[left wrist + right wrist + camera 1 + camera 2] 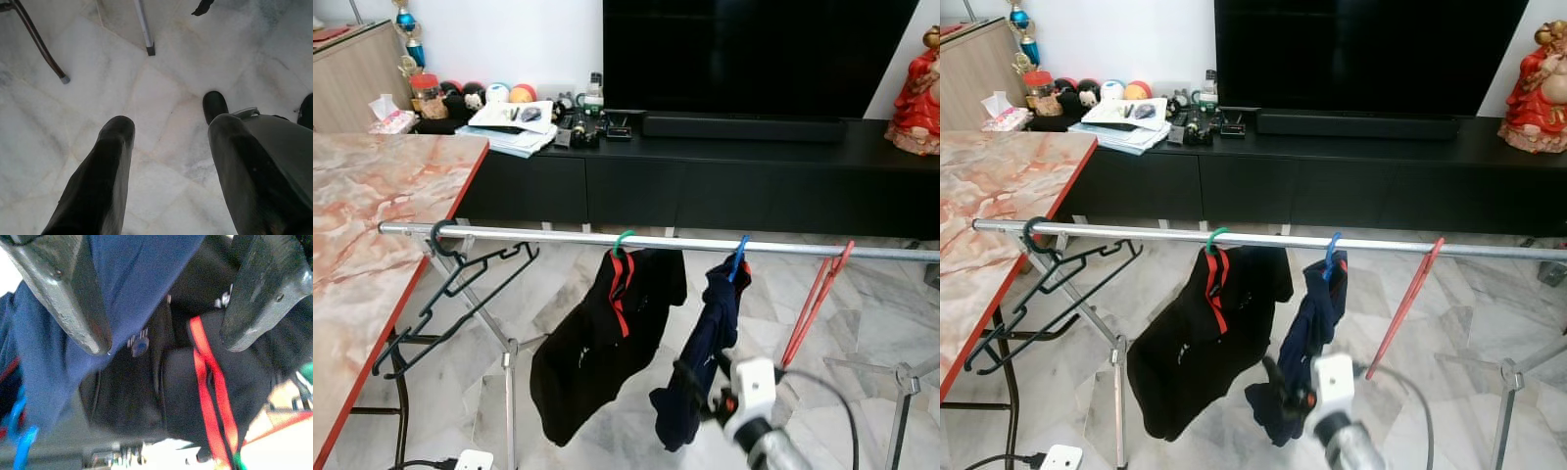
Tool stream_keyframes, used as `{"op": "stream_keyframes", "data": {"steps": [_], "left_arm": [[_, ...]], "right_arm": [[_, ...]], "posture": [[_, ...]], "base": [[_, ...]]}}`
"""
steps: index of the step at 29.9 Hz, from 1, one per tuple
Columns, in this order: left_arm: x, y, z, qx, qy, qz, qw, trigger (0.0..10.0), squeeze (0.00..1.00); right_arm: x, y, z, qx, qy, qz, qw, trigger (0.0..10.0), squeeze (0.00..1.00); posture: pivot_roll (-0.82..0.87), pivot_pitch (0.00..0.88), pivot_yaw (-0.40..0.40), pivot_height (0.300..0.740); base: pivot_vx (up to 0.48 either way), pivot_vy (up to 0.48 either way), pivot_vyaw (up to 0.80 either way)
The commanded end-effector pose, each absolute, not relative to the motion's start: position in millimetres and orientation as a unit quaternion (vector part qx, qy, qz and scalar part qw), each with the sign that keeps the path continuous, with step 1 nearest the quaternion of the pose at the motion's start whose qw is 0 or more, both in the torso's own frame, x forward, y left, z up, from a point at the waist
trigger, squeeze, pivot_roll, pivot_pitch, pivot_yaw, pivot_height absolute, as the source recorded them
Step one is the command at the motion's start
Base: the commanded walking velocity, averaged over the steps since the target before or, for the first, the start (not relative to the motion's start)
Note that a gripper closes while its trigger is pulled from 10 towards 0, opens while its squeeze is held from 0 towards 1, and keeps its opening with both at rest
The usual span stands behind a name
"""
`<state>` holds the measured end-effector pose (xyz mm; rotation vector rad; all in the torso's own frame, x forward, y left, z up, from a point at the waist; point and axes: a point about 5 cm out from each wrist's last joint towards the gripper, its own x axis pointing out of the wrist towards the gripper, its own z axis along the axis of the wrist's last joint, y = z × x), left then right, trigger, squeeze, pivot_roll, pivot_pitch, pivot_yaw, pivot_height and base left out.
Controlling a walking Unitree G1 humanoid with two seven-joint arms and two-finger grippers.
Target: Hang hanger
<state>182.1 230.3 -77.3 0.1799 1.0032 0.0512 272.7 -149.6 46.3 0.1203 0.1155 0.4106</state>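
Note:
A metal rail [558, 237] crosses the room. On it hang an empty black hanger [460, 284] at the left, a green hanger [623, 240] with a black garment [597, 352] striped red, a blue hanger [738, 257] with a navy garment [705, 343], and an empty red hanger [813, 304] at the right. My right gripper [164, 328] is low, in front of the lower part of the navy garment, open, with navy cloth [132, 274] showing between its fingers. The left gripper [168, 122] hangs open over the marble floor.
A marble-topped table [362, 215] with a red edge stands close on the left. A black TV cabinet [705, 176] runs behind the rail. A rack leg [509, 392] is on the floor.

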Motion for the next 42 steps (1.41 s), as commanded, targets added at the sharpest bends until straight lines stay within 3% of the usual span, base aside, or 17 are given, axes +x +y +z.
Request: {"op": "stream_keyframes", "data": {"steps": [1, 12, 26, 42], "left_arm": [[178.7, 231.1, -78.9, 0.095, 0.488, 0.022, 0.867, 10.0, 0.00], [179.3, 229.6, -79.1, 0.099, 0.490, 0.017, 0.866, 10.0, 0.00], [179.3, 228.8, -79.2, 0.103, 0.491, 0.009, 0.865, 10.0, 0.00], [179.8, 229.2, -78.8, 0.104, 0.488, 0.010, 0.867, 10.0, 0.00]], "right_arm": [[274.0, -151.0, 45.0, 0.079, 0.067, 0.207, 0.973, 10.0, 0.00], [285.9, -151.2, 14.3, 0.037, 0.166, 0.167, 0.971, 10.0, 0.00], [304.2, -173.4, 27.9, 0.020, 0.126, 0.051, 0.990, 10.0, 0.00], [292.3, -166.1, 12.9, 0.022, 0.147, 0.060, 0.987, 10.0, 0.00]], "posture": [[-0.04, 0.023, -0.008, 0.740], [-0.01, 0.028, -0.011, 0.740], [-0.02, 0.036, -0.015, 0.740], [-0.02, 0.037, -0.015, 0.740]], "base": [[0.000, 0.000, 0.00], [0.000, 0.000, 0.00], [0.000, 0.000, 0.00], [0.000, 0.000, 0.00]]}}
